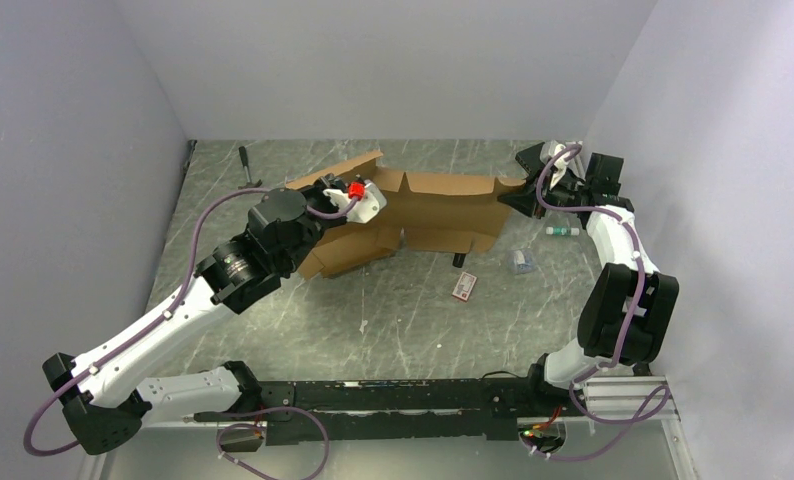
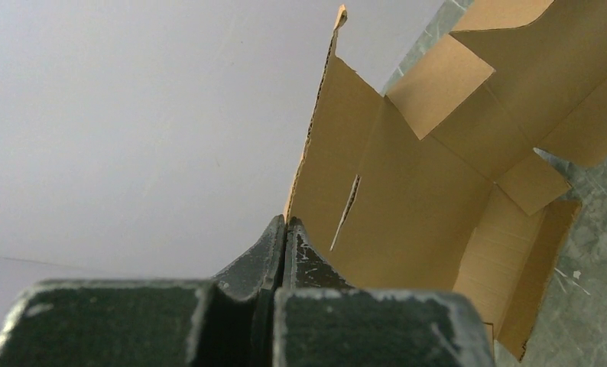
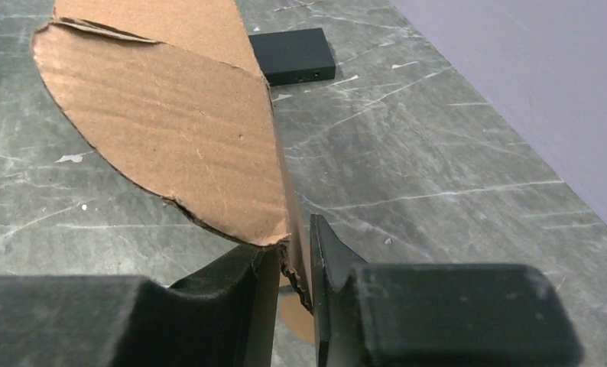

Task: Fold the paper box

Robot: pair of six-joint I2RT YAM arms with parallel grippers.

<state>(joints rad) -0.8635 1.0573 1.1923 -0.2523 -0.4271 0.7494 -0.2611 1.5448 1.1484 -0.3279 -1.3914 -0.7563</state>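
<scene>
The left arm (image 1: 163, 318) stretches high toward 1 o'clock, with the left gripper (image 2: 285, 223) pressed closed. The right arm (image 1: 628, 300) folds toward 12 o'clock, its wrist turned to 9 o'clock and the right gripper (image 3: 293, 260) pinching the box (image 3: 170, 130) edge.

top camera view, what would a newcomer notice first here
The big brown cardboard box lies half-folded at the centre, one flap standing up. The right gripper pinches its rounded tab at the right end, and the closed left gripper sits at the raised flap's edge. A small black box lies beyond.
</scene>
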